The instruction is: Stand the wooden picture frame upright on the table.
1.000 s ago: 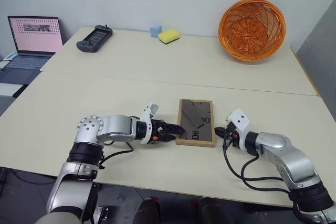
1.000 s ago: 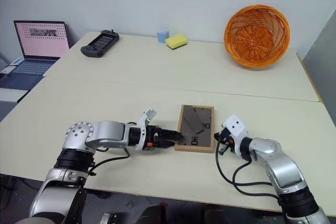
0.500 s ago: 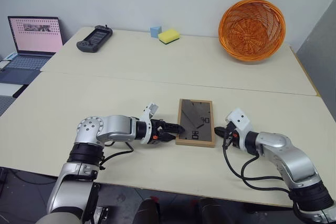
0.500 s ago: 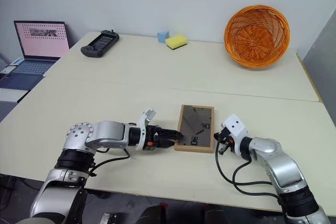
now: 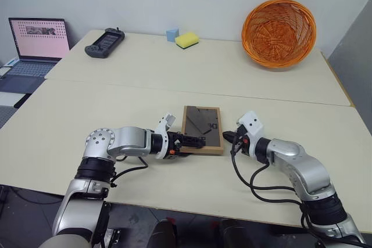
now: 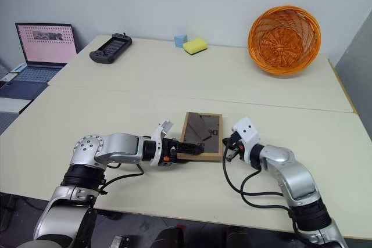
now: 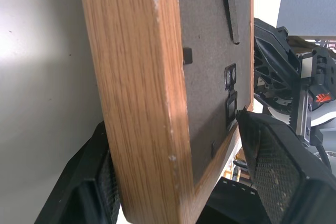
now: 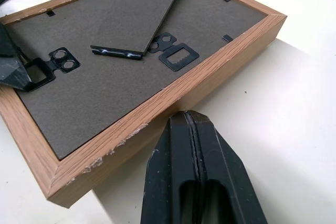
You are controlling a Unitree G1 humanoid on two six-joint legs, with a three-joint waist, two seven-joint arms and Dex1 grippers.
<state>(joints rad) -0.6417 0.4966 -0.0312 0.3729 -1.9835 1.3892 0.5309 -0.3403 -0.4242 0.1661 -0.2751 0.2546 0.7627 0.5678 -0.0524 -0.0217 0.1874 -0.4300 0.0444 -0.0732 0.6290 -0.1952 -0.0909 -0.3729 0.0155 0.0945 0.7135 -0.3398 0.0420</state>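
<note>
Frame flat on tabletop, between my two jaws.
Wooden picture frame (image 5: 202,129) lies back-up on tabletop (image 5: 116,108); my left jaws (image 5: 199,142) spread around its near-left corner, right jaws (image 5: 228,137) closed, empty, tip just beside its right edge.

Wooden picture frame (image 5: 202,129) leftward (right gripper (image 5: 228,137) too)

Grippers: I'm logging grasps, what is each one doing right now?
Left gripper: jaws straddle the near-left edge of the wooden picture frame; a firm grip cannot be told.
Right gripper: shut, holding nothing, at the frame's right edge.
</note>
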